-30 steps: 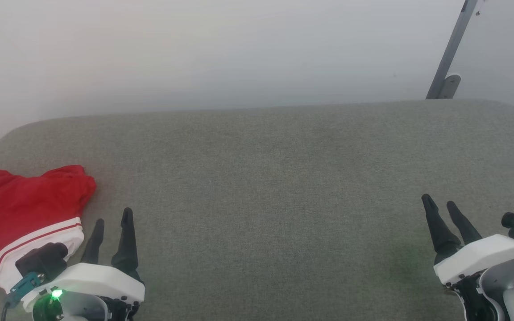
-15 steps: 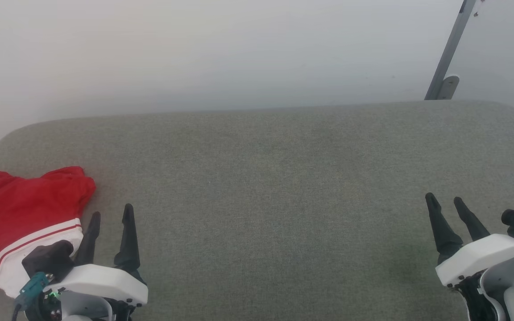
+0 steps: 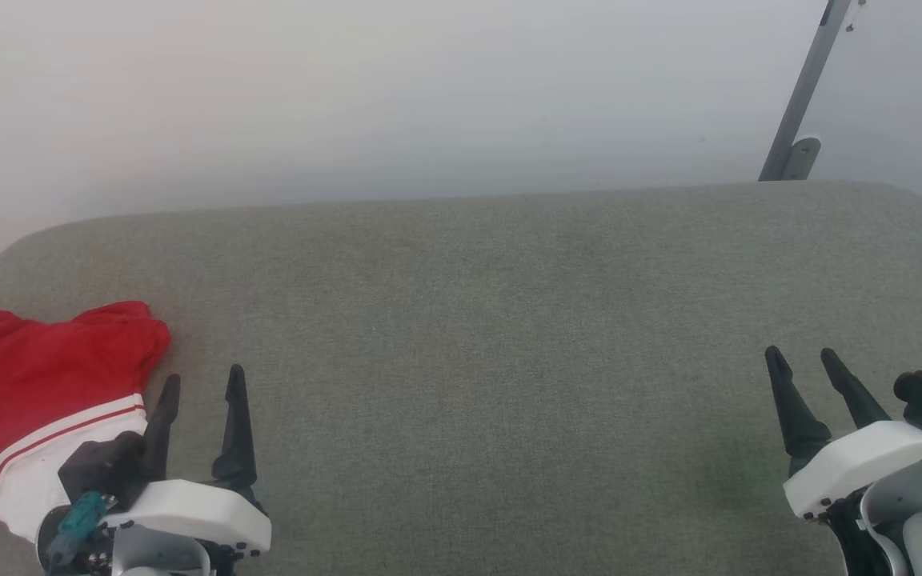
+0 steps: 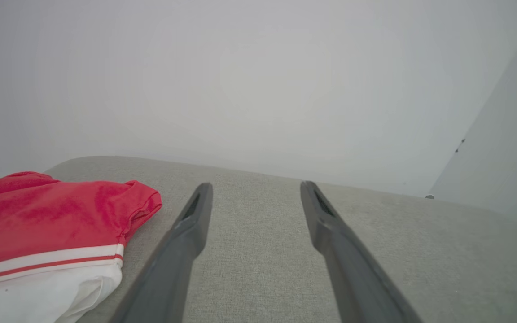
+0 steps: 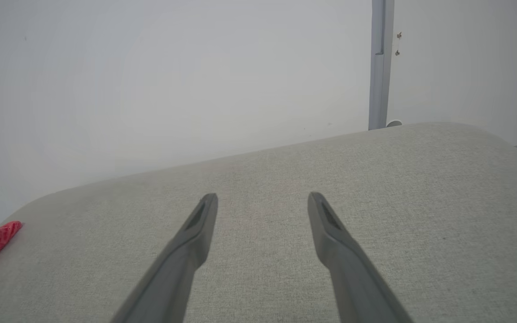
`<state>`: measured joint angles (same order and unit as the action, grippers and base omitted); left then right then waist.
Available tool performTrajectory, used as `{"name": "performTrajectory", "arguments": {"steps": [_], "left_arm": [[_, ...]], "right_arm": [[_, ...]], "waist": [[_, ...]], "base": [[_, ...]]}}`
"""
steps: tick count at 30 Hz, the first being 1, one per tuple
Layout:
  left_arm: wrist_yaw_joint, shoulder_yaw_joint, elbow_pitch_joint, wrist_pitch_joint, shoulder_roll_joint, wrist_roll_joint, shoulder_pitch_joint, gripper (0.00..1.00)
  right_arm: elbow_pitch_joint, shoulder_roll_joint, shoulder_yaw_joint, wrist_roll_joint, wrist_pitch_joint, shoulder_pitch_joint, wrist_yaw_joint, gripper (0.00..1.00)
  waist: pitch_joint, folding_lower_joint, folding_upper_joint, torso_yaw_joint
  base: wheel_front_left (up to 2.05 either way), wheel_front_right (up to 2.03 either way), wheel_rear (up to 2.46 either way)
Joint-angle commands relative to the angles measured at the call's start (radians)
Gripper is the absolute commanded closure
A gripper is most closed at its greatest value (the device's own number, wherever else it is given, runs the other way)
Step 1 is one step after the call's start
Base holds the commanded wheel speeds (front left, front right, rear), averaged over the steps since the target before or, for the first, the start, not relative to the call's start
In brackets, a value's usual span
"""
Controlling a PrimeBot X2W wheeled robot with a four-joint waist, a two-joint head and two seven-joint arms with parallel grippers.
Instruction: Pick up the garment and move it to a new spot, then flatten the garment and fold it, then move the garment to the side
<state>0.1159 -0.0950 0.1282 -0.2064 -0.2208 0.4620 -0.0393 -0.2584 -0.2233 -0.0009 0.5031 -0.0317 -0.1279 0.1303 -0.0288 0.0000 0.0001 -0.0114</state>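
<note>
The garment (image 3: 37,376) lies bunched at the lower left of the frame, on the grey counter (image 3: 493,320). Just beside it, the left end effector (image 3: 203,376) has its fingers apart and empty. At the lower right, the right end effector (image 3: 799,354) is also spread apart, holding nothing.

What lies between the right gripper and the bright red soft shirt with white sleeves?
In the head view: bare grey upholstered surface, then the open left gripper close beside the red shirt.

The grey fabric surface (image 3: 509,320) bears the garment (image 3: 37,376) at its left end.
</note>
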Motion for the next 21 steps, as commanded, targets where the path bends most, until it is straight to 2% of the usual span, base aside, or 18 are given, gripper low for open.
{"name": "performTrajectory", "arguments": {"steps": [1, 21], "left_arm": [[0.008, -0.007, -0.009, -0.012, -0.012, -0.034, 0.011, 0.00], [0.040, -0.042, -0.028, -0.049, -0.036, -0.154, 0.018, 0.00]], "right_arm": [[0.012, -0.009, 0.005, -0.028, -0.011, -0.013, 0.001, 0.00], [0.020, -0.035, 0.026, -0.152, -0.043, -0.015, 0.001, 0.00]], "waist": [[0.000, 0.0000, -0.0001, -0.001], [-0.004, 0.0000, -0.0001, -0.006]], "base": [[0.00, 0.00, 0.00], [0.00, 0.00, 0.00]]}}
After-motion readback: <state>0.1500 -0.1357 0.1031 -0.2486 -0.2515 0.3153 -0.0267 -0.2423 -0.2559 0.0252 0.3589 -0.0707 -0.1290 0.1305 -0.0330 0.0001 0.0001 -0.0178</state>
